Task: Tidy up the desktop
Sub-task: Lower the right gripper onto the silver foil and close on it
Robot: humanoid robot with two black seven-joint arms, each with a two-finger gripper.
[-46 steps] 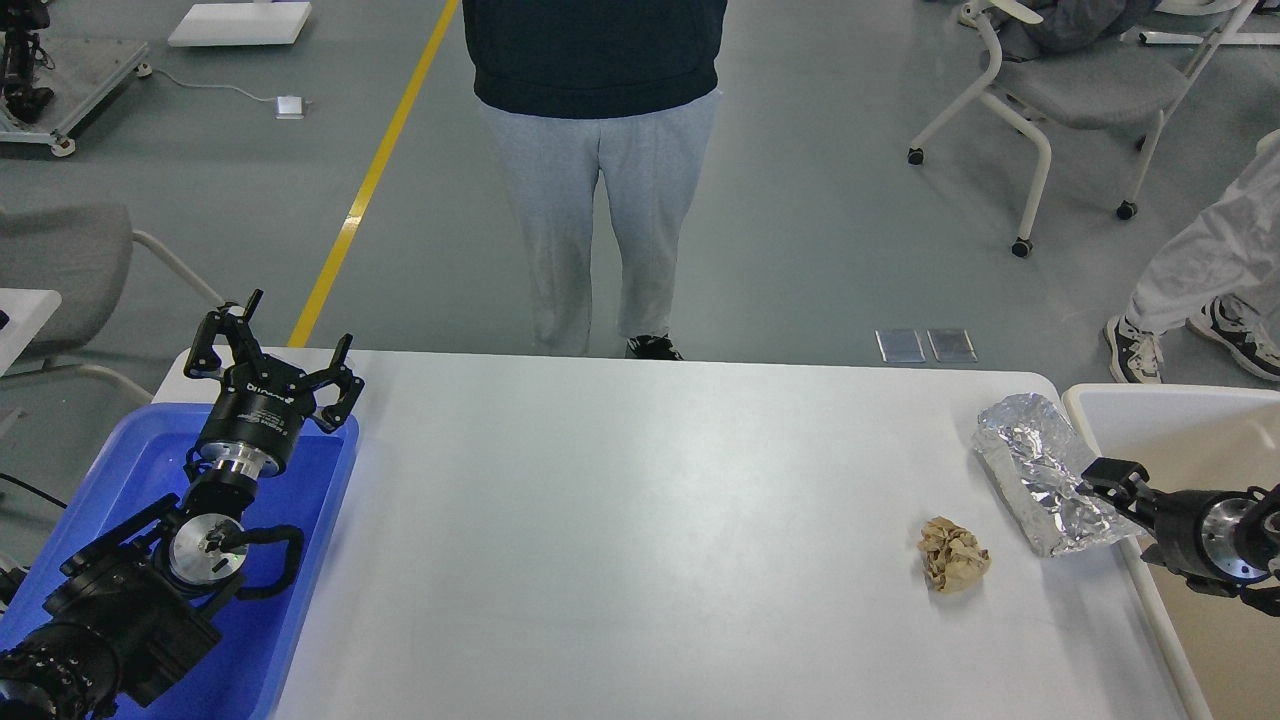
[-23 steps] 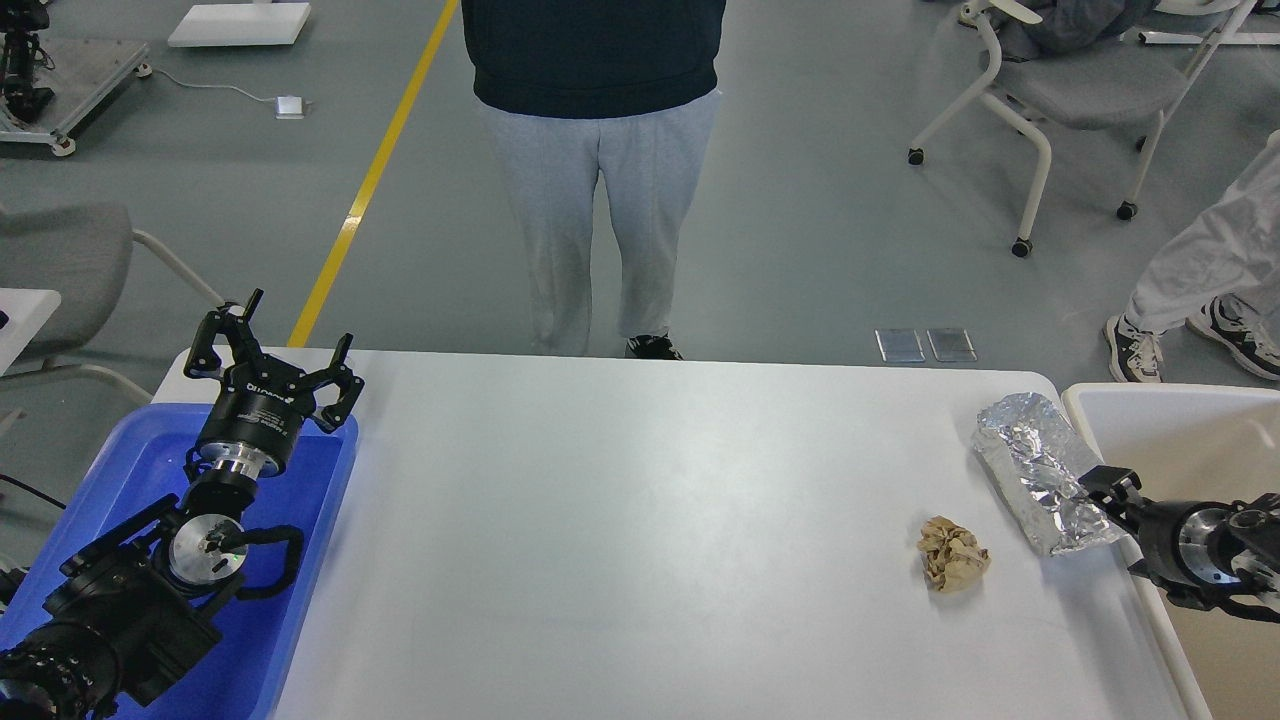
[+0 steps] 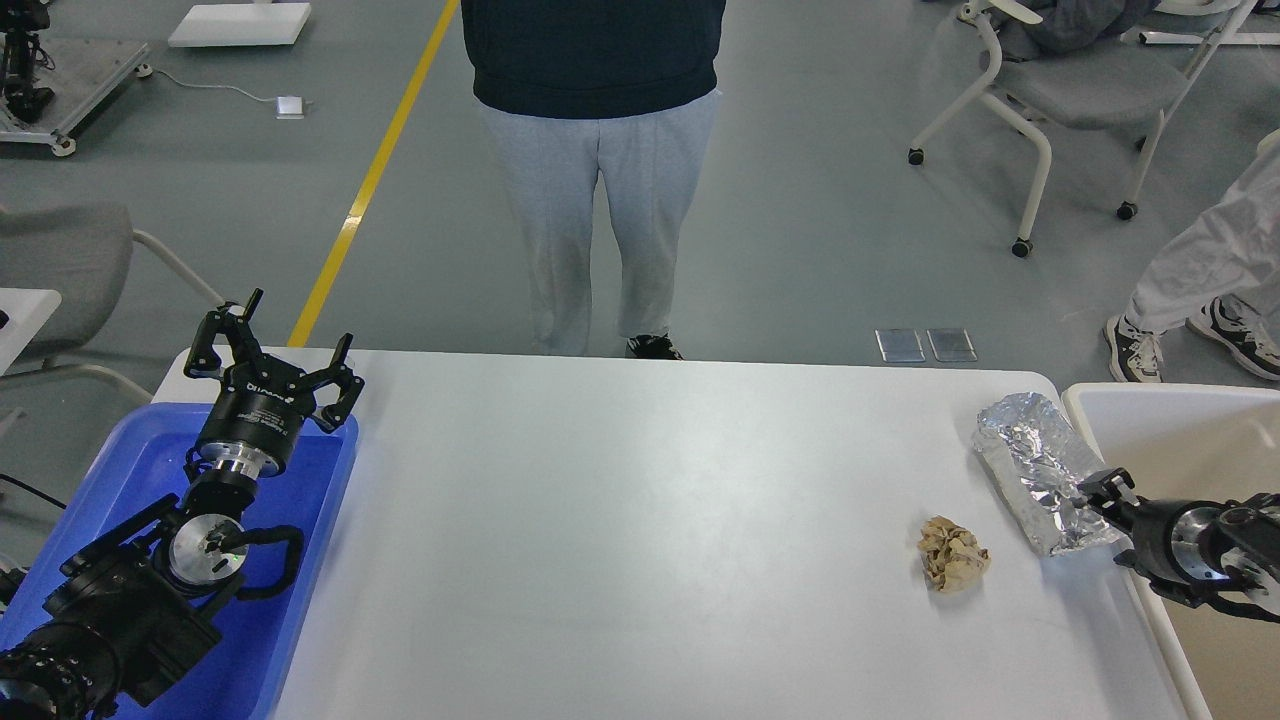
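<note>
The white desktop fills the middle of the head view. A crumpled silver foil wrapper lies near its right edge. A brown crumpled paper ball lies to the foil's lower left. My right gripper comes in from the right over the bin's rim, its dark tips at the foil's right edge. Its fingers cannot be told apart. My left gripper is open and empty above the far corner of the blue tray.
A white-rimmed, beige-bottomed bin stands against the desktop's right edge. A person stands right behind the far edge. Wheeled chairs stand on the floor at the back right.
My right gripper has moved a little down at the foil's edge. The foil and the paper ball have not moved. The left arm is still.
</note>
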